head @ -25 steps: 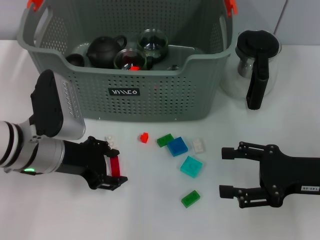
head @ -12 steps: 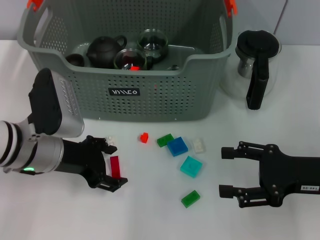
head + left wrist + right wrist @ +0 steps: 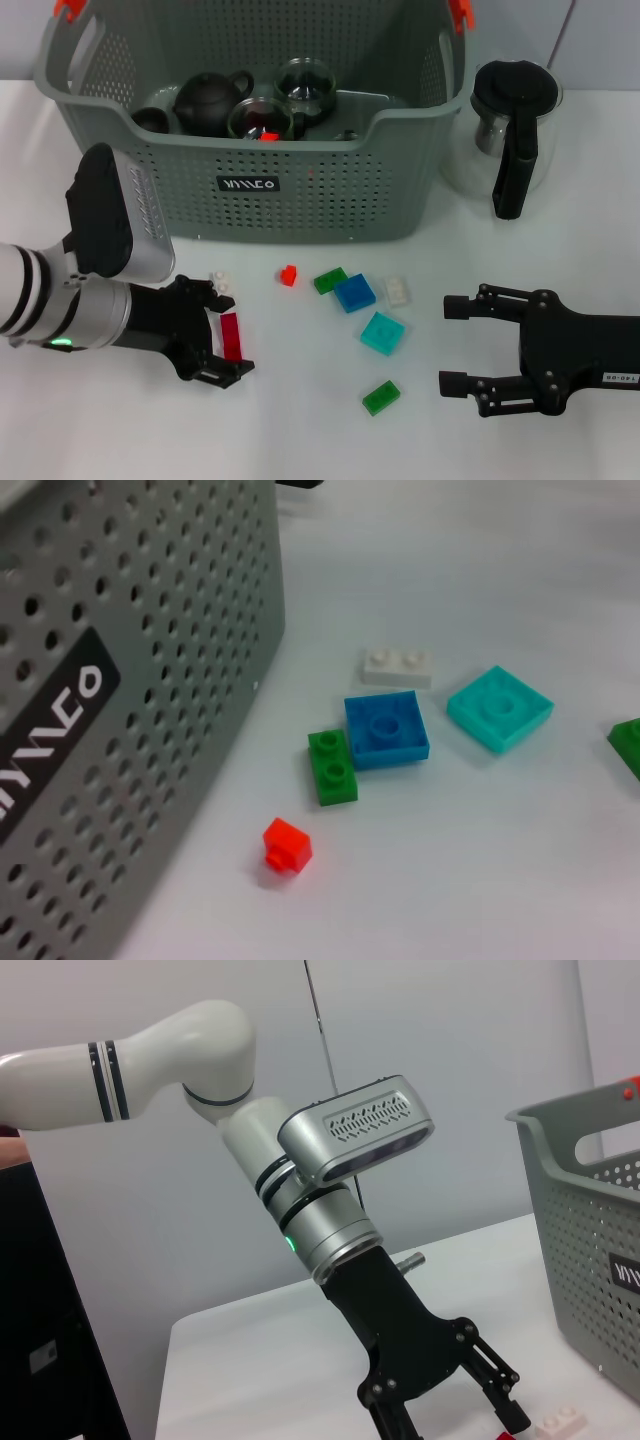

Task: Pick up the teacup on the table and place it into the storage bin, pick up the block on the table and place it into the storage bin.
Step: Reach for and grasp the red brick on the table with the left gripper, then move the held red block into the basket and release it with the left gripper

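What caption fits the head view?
Left gripper is open around a red block on the table; right gripper waits open near the storage bin.

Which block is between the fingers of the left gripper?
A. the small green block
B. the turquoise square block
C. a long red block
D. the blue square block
C: in the head view the left gripper has a long red block between its fingers, while the blue, turquoise and green blocks lie apart on the table.

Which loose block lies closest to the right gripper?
The clear white block; it lies farthest toward the right gripper, beside the blue block and above the teal one.
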`<state>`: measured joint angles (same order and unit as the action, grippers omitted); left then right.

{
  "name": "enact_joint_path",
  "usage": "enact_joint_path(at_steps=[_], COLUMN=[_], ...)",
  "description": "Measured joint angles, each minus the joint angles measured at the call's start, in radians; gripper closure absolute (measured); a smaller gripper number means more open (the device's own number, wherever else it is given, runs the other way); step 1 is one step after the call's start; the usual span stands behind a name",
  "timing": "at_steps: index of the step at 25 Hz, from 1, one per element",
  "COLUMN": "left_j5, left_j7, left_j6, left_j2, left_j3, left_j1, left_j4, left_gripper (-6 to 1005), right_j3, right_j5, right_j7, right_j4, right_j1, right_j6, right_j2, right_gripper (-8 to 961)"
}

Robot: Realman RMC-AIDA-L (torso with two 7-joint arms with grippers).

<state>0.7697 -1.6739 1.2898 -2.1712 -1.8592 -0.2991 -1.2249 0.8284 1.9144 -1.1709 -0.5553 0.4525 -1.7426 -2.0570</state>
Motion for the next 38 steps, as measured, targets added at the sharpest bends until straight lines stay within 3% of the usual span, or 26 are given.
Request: enact_joint_path(at_steps=[20,38], left_j5=[-0.023,-0.021], left_j7=[-0.008,-0.044], left_j6=[-0.049,-0.033], left_j2=[-0.001,0.002], left_j3=[0.014,-0.01], left_j1=[0.0,-0.012], left_j4=[0.011,-0.011], left_gripper=[163,327], right_j3=[0.0,0.0], right_j5=[0.003,0.001], right_j7=[-0.003,-0.003], right_j4=[0.0,0.0], right_j1=[-0.003,-0.002], right_j6=[-0.003,-0.003], right_j2=[0.0,0.002], right_gripper=[41,42])
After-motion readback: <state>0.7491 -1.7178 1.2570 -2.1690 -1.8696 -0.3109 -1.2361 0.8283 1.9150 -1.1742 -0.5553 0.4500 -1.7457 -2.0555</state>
